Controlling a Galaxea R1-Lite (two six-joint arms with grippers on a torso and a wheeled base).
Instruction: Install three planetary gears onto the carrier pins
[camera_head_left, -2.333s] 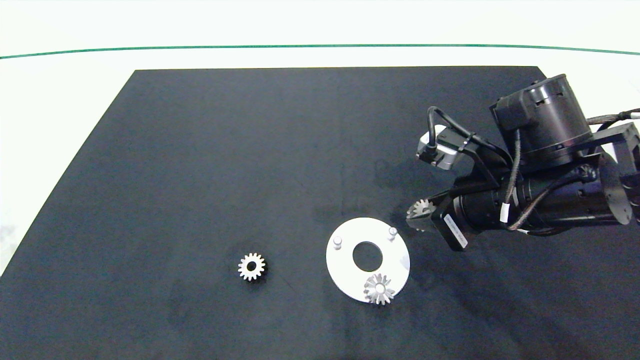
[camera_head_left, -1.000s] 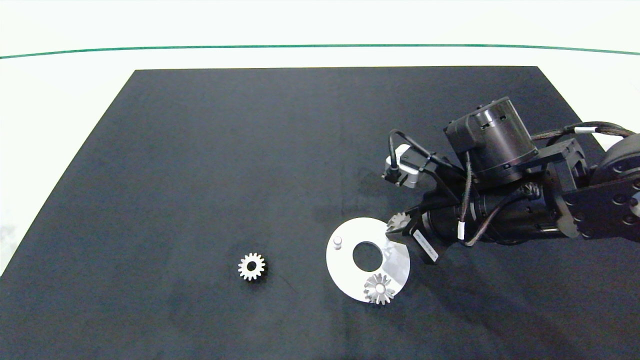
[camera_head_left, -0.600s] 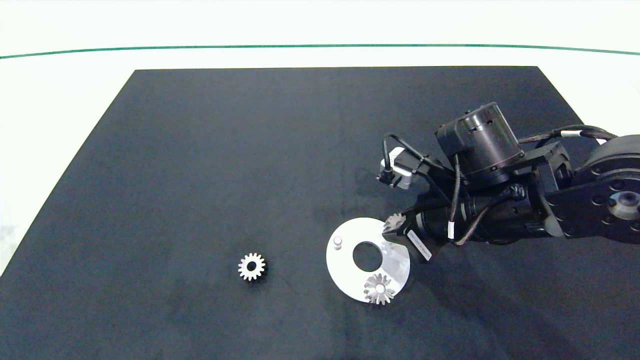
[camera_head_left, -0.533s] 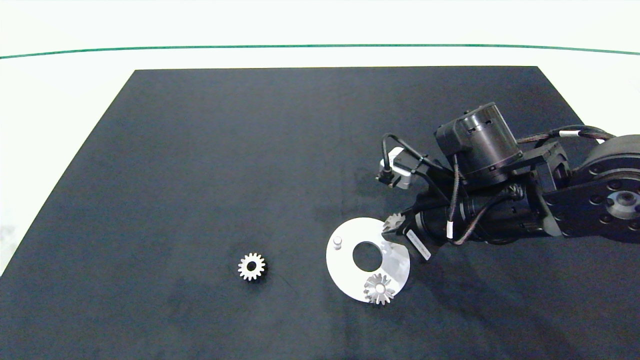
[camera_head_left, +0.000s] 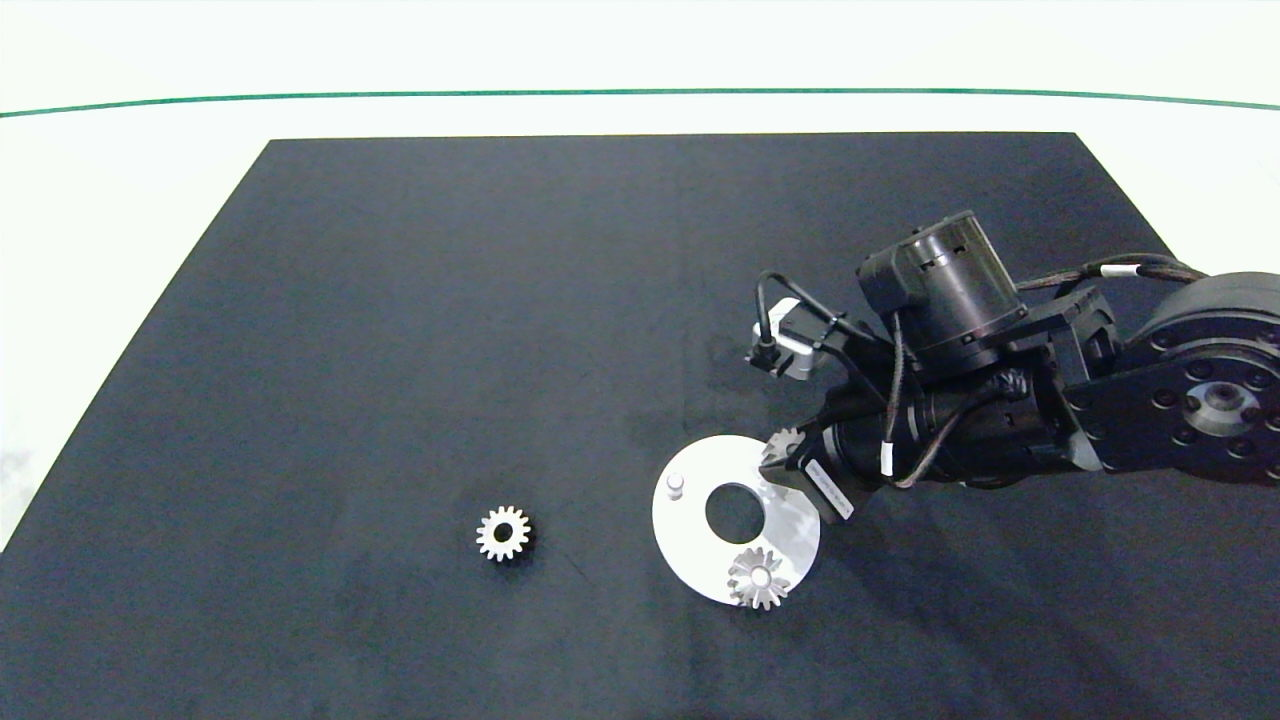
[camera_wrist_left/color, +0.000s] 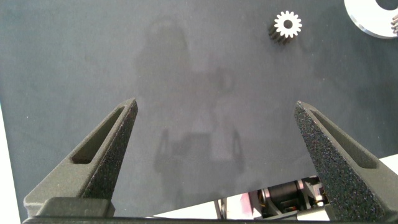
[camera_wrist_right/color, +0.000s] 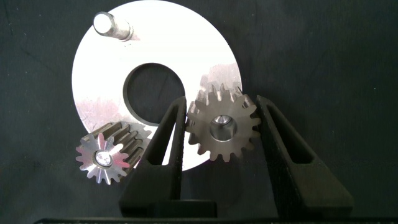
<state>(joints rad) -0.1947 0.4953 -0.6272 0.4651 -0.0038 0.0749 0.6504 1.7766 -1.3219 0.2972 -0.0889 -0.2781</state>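
The white disc (camera_head_left: 690, 545) lies on the black mat. One planetary gear (camera_head_left: 758, 578) sits on the disc's near carrier pin, and the same gear (camera_wrist_right/color: 106, 158) shows in the right wrist view. My right gripper (camera_head_left: 786, 458) is shut on a second gear (camera_wrist_right/color: 222, 127) over the disc's far right edge. A pale round shape shows in this gear's centre hole; the pin there is otherwise hidden. The left pin (camera_head_left: 675, 484) is bare. A third gear (camera_head_left: 503, 533) lies flat on the mat left of the disc. My left gripper (camera_wrist_left/color: 217, 112) hangs open over bare mat, out of the head view.
The black mat (camera_head_left: 450, 300) covers most of the white table (camera_head_left: 120, 180), which has a green line (camera_head_left: 400, 94) along its far side. The right arm's bulk (camera_head_left: 1000, 400) stands over the mat's right side.
My right gripper has carried its gear left and nearer, from beside the disc to over the disc's far right pin, which it now covers. The other gears have not moved.
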